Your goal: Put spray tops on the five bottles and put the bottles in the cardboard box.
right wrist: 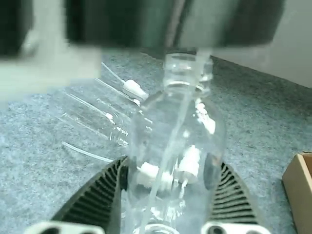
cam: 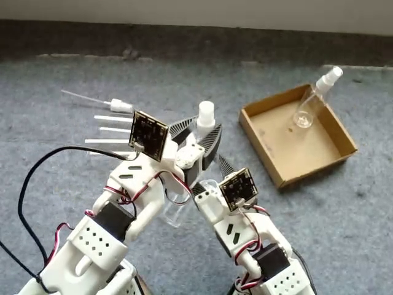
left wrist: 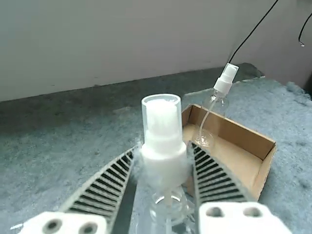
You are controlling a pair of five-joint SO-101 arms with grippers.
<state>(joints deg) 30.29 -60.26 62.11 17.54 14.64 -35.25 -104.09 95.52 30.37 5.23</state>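
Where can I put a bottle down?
Bare: most of the cardboard box floor, beside the leaning bottle, and the carpet on its near side. Crowded: loose spray tops by the left arm, and the middle, where the left tool's spray top caps the right tool's bottle.

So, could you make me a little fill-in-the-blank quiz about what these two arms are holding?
A capped bottle leans in the cardboard ___.
The left gripper is shut on a white ___.
The right gripper is shut on a clear ___.
Missing: box; spray top; bottle.
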